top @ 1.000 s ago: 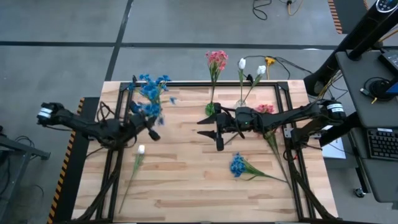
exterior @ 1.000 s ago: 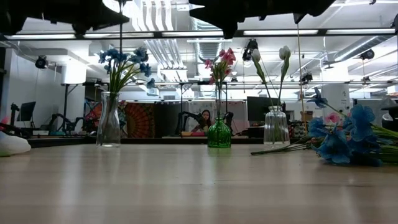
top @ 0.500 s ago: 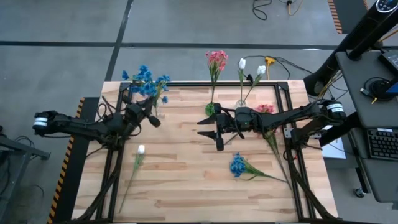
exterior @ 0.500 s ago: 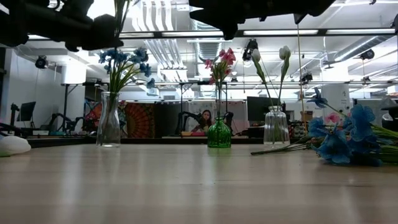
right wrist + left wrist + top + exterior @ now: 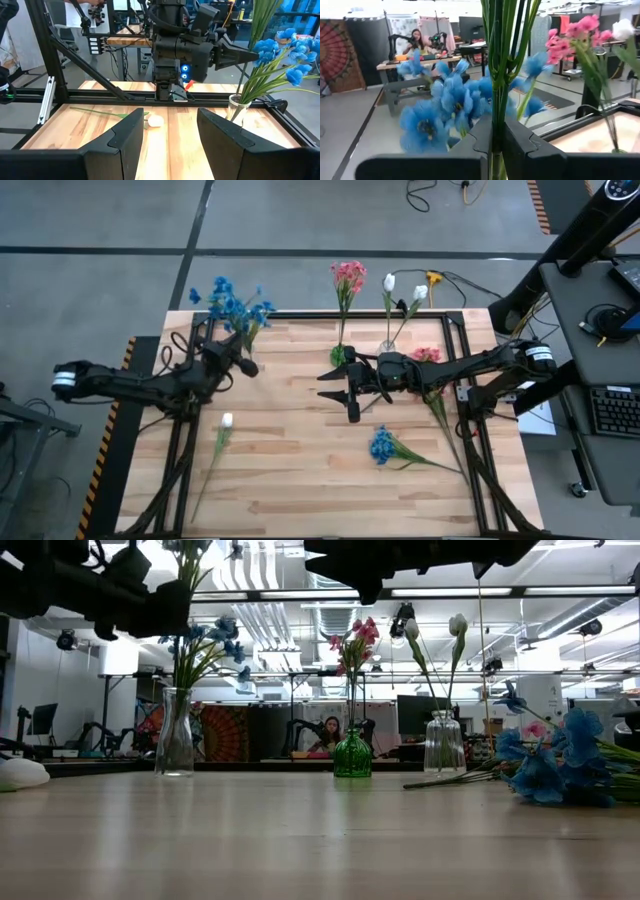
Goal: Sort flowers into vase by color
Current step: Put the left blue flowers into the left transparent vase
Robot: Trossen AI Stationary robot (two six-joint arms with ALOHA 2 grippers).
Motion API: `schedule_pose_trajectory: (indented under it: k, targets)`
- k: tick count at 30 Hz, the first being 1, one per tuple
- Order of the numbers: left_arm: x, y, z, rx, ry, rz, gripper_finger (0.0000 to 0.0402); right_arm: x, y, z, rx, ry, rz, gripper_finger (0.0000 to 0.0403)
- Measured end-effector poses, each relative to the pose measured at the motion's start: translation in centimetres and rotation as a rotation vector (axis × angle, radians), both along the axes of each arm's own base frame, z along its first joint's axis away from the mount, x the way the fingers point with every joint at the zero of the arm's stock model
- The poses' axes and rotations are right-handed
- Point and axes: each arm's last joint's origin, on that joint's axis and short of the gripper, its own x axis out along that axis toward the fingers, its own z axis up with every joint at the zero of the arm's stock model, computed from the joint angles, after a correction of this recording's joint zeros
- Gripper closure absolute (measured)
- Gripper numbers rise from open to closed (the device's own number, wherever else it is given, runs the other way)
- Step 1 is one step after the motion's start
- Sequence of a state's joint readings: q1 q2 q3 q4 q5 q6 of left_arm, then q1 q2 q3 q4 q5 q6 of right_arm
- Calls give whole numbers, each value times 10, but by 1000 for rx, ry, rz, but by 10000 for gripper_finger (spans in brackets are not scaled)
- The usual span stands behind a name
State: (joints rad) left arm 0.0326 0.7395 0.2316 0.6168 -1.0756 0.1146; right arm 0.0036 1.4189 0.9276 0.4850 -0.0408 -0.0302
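Note:
My left gripper (image 5: 243, 363) is shut on a blue-blossomed sprig (image 5: 500, 60) and holds it upright over the clear vase (image 5: 175, 735) at the table's far left, which has blue flowers (image 5: 205, 640) in it. I cannot tell whether the sprig's lower end is inside the vase's neck. My right gripper (image 5: 345, 387) hovers open above the table's middle and holds nothing. A green vase (image 5: 352, 755) holds pink flowers (image 5: 348, 275). A second clear vase (image 5: 443, 745) holds white buds (image 5: 390, 281). My left gripper pinches the blue sprig's bundle of green stems (image 5: 496, 131) between its two fingers (image 5: 520, 145), which lie across the stems. The stems stand upright and run on above the fingers. The sprig is lifted clear of the table.
A white-budded sprig (image 5: 224, 423) lies on the table near the left arm. A blue sprig (image 5: 381, 446) lies near the right side, and a pink sprig (image 5: 426, 355) under the right arm. All three vases stand along the far edge. A person sits in the room beyond.
My left gripper has moved toward the table's far edge and the left clear vase, staying shut on the blue sprig. The sprig has been carried with it, and its blossoms now stand farther back, over the vase's own flowers.

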Motion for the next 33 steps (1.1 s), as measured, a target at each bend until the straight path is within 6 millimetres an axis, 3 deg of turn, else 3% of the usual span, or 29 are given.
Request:
schedule_pose_trajectory:
  k: [9,33]
  targets:
    - [-3,1,-18,-32,-1,3,395,0,0,0,3,-4,0,225]
    - [-3,1,-18,-41,-17,1,342,0,-1,1,2,-14,-18,225]
